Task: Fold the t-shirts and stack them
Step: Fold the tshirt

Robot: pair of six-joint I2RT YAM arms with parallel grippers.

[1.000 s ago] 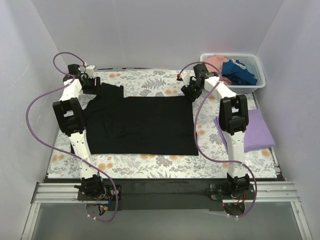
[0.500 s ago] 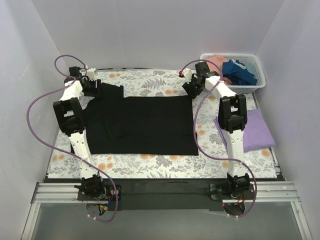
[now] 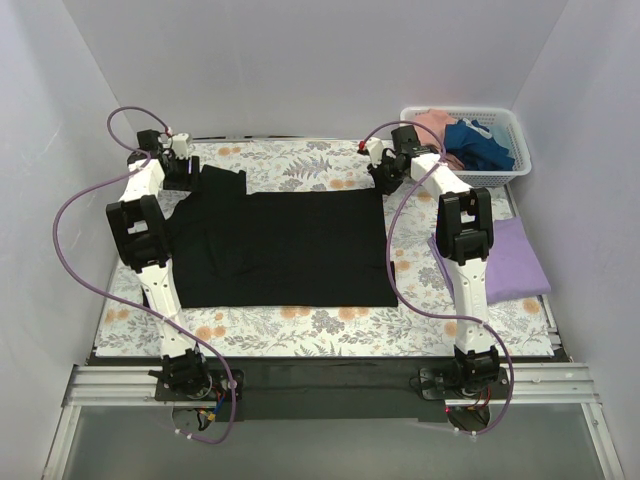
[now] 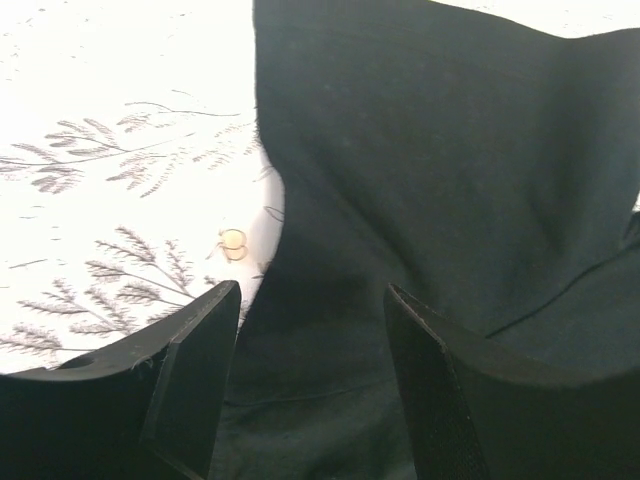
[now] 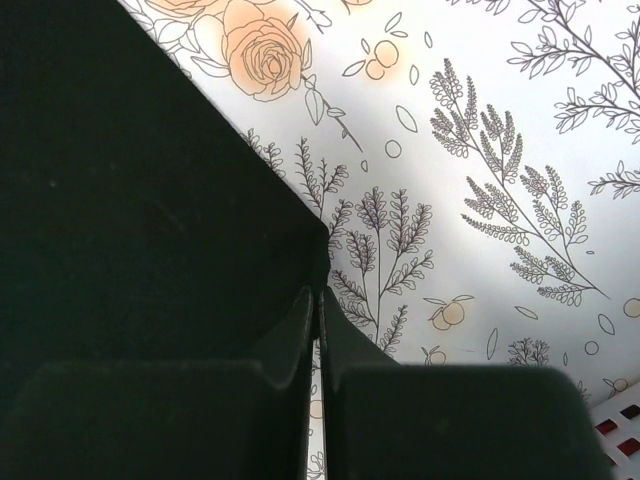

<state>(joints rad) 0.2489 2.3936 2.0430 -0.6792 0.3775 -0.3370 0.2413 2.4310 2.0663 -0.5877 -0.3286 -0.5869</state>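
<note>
Jaws of the right gripper are pressed together, and the far right corner of the black t-shirt runs down right between their tips, so the corner looks pinched. Just beside this corner there is only the flowered tablecloth.

The left gripper is open. It hangs low over the far left part of the same shirt, near the sleeve. Dark cloth is under the gap between its fingers, but nothing is gripped. The edge of the shirt passes close to the left finger, with bare tablecloth beyond it.

The black t-shirt lies spread and mostly flat in the middle of the table. In the top view the left arm covers part of its left side. A purple cable of the right arm hangs along its right edge.

On the right side of the table lies a folded lavender t-shirt, well apart from the black one. The right arm hides its left part from above.

In the far right corner stands a white basket. In it lie a pink t-shirt and a dark blue t-shirt, both crumpled.
</note>
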